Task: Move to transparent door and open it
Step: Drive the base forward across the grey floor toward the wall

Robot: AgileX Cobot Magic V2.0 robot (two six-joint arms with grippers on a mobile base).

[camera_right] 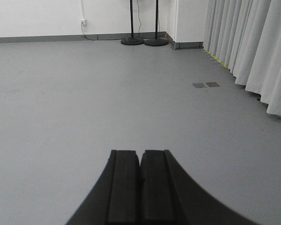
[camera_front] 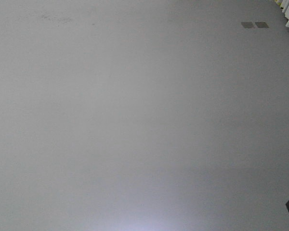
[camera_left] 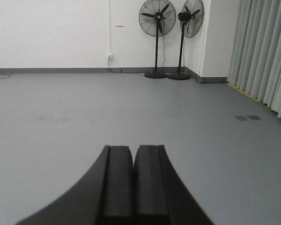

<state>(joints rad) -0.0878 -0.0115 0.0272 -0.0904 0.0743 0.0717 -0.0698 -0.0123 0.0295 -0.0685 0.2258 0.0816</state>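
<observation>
Right now I'm counting two fans [camera_left: 157, 18] standing, two floor plates [camera_left: 241, 118] lying, one socket [camera_left: 111, 56] showing and one curtain [camera_left: 262, 51] hanging. Two hands are peeking in: the left hand [camera_left: 133, 150] and the right hand [camera_right: 140, 153].

Grey floor [camera_left: 61, 108]; two pedestal fans [camera_left: 157, 18] at far corner; two flush plates [camera_left: 241, 117] near curtain [camera_left: 262, 56].

My left gripper [camera_left: 133, 152] sits low in frame, jaws pressed together, nothing btwn. Grey floor [camera_left: 84, 108] ahead; pedestal fan [camera_left: 157, 18] & second fan [camera_left: 191, 18] at far white wall [camera_left: 47, 33]; curtains [camera_left: 262, 51] on rt.
</observation>
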